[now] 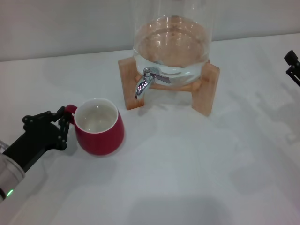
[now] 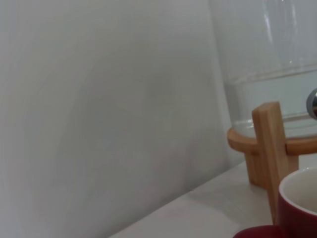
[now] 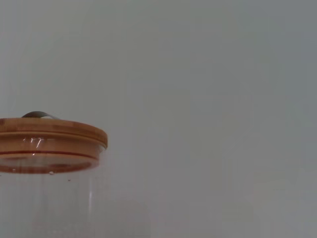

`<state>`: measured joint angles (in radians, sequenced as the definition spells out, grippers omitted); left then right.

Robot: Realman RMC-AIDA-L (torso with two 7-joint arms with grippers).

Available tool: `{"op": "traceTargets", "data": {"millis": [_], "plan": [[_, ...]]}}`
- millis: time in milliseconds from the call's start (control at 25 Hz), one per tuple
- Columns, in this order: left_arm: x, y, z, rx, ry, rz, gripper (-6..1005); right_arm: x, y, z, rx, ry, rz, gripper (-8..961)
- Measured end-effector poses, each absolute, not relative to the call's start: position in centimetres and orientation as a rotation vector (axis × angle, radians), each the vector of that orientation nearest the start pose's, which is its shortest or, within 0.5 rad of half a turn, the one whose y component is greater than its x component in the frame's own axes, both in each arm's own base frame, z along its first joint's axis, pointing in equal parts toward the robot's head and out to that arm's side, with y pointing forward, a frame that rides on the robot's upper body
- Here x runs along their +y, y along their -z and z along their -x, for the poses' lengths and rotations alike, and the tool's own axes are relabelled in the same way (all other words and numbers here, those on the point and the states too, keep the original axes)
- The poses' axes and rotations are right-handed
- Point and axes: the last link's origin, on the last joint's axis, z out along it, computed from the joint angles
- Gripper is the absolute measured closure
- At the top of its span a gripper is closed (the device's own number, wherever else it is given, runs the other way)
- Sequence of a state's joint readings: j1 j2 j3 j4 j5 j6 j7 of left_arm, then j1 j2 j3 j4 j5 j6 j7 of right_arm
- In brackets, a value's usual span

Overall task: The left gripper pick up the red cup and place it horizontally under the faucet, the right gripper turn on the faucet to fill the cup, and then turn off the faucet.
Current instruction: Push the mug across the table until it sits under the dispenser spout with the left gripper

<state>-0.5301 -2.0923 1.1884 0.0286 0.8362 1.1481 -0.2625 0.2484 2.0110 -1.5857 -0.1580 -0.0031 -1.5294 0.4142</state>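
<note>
- Left claw point(image 1: 65, 123) sat at the red cup point(image 1: 98, 125) handle, fingers either side of it; clamped or not, couldn't tell.
- Cup upright on the surface point(image 1: 197, 168), short of the faucet point(image 1: 145, 82), beyond the claw.
- Right claw point(image 1: 293, 65) parked far off, state unclear.
- Placing, filling, shutoff all pending.

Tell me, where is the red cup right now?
In the head view the red cup stands upright on the white table, left of and nearer than the faucet, with the left gripper at its handle.
</note>
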Motion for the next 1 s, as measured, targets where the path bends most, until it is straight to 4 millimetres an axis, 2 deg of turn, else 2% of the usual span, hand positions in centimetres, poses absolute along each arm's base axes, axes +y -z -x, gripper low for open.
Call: {"op": "traceTargets", "data": {"millis": [640, 1000], "plan": [[33.6, 7.7, 28.1, -0.24, 0.607, 2.263, 921, 26.9, -4.5, -34.6, 0.393, -0.956, 1.582, 82], [33.7, 8.1, 27.5, -0.226, 0.611, 2.292, 921, 27.0, -4.5, -34.5, 0.388, -0.961, 1.587, 82]]}}
